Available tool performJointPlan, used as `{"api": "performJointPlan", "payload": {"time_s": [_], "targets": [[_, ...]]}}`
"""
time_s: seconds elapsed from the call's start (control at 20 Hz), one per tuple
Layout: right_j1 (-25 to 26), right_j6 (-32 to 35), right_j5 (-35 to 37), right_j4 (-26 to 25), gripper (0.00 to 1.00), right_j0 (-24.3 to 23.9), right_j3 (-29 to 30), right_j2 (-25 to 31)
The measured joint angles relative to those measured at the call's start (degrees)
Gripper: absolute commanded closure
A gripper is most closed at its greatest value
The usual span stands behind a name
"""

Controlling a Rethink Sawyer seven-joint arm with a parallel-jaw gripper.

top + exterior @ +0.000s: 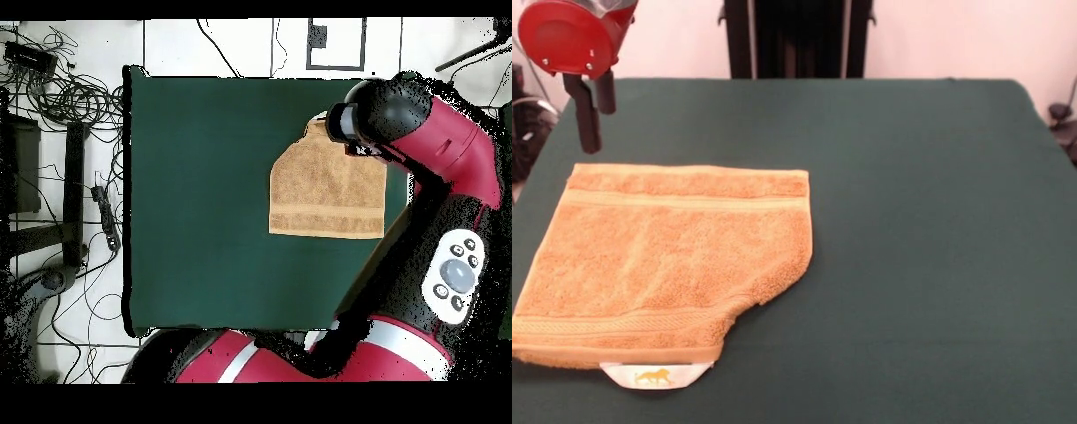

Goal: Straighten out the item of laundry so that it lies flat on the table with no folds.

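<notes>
Towel (pixel 666 261) corner folded under; end effector (pixel 593 110) empty, fingers wide open, hangs w/o contact — blind grab could bunch it on counter (pixel 936 221)

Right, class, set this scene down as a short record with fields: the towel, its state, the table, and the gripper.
towel: orange-tan terry towel with stripe bands and a white tag at its near edge in the front view
towel state: mostly spread, but one near corner looks folded under, leaving a slanted edge
table: dark green cloth table, towel lying towards one side
gripper: gripper raised above the towel's near-left part in the front view, apart from it and holding nothing; wide open
task status: not yet fully flat
</notes>
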Motion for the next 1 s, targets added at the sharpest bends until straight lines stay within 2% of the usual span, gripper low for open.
{"api": "performJointPlan", "payload": {"time_s": [0.55,1.0], "targets": [[-0.02,0.63,-0.01,4.12,0.00,2.52,3.77,0.00],[0.02,4.30,-0.01,7.00,0.00,5.42,5.89,-0.03]]}}
